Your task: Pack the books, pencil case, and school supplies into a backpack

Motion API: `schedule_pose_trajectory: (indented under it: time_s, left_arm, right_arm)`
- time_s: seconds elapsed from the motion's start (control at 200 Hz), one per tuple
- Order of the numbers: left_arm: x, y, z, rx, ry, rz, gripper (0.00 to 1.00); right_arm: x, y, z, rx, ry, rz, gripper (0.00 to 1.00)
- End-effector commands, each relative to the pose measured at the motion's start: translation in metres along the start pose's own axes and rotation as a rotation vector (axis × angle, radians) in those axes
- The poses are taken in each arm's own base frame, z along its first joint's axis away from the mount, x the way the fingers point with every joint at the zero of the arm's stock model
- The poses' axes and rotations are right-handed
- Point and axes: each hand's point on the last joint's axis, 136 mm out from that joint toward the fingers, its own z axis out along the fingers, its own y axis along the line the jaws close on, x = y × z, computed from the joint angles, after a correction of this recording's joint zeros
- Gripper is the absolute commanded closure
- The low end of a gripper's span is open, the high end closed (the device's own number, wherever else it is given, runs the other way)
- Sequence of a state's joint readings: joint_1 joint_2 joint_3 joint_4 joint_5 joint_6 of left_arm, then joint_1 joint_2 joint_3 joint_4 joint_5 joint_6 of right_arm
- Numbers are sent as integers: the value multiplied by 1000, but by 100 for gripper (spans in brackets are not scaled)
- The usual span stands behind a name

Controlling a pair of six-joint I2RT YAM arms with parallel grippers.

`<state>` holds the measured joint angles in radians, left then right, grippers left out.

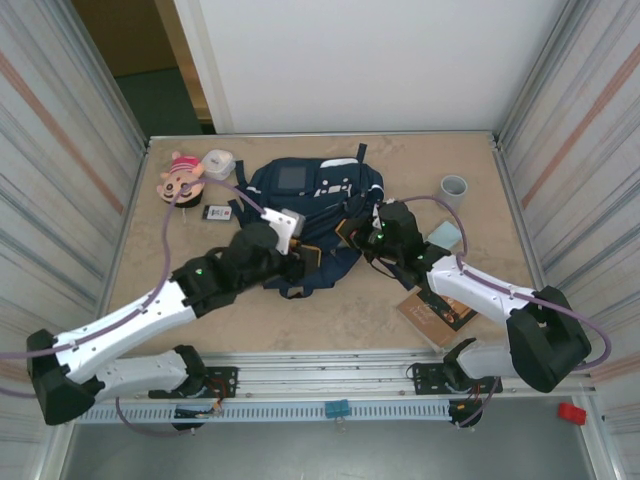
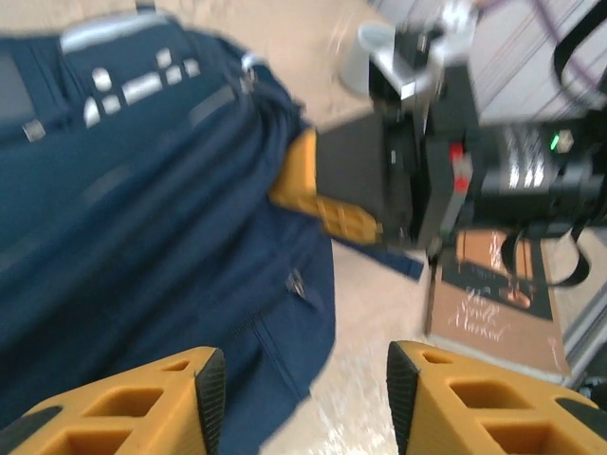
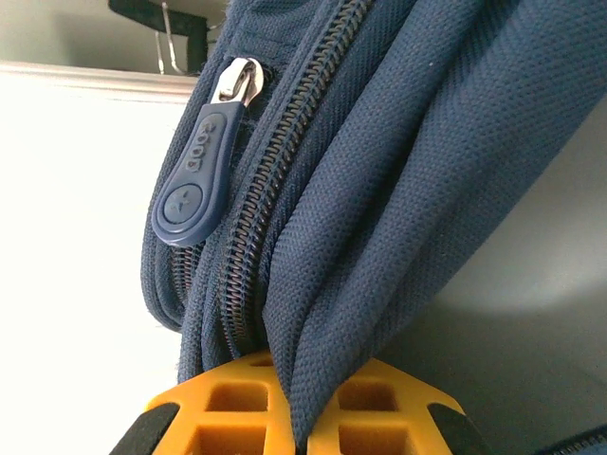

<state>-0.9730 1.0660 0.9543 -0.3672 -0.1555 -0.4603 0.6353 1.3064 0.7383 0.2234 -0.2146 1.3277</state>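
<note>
Right claw (image 3: 303, 412) clamped on a fabric fold of the navy backpack (image 1: 318, 212) lying on the tabletop (image 1: 350, 315), left claw (image 2: 305, 384) open alongside, brown book (image 1: 436, 314) unpacked nearby: opening step judged in hand; next, spread the mouth.

navy backpack (image 1: 318, 215) lies flat mid-table, brown book (image 1: 428, 312) near-rt of it, pale blue pad (image 1: 444, 236) just beyond.

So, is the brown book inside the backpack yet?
No, the brown book lies flat on the table, off to the right of the backpack and apart from it.
</note>
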Motion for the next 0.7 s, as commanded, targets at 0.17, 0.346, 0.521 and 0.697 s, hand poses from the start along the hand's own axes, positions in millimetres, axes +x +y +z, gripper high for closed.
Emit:
schedule_pose_trajectory:
  time_s: [0.17,0.346,0.521,0.697]
  left_arm:
    - [22,6,28,-200,70,-208,50]
    - [15,7,43,-219,10,-272,50]
    - [10,10,52,-241,-32,-289,50]
    - [9,12,63,-262,-33,-295,51]
  right_arm:
    - [-4,71,-16,-162,-53,-32,97]
    - [3,82,-18,-188,-40,-27,97]
    - [10,89,-20,-203,-23,-15,97]
    - [16,91,-22,-205,-12,-9,97]
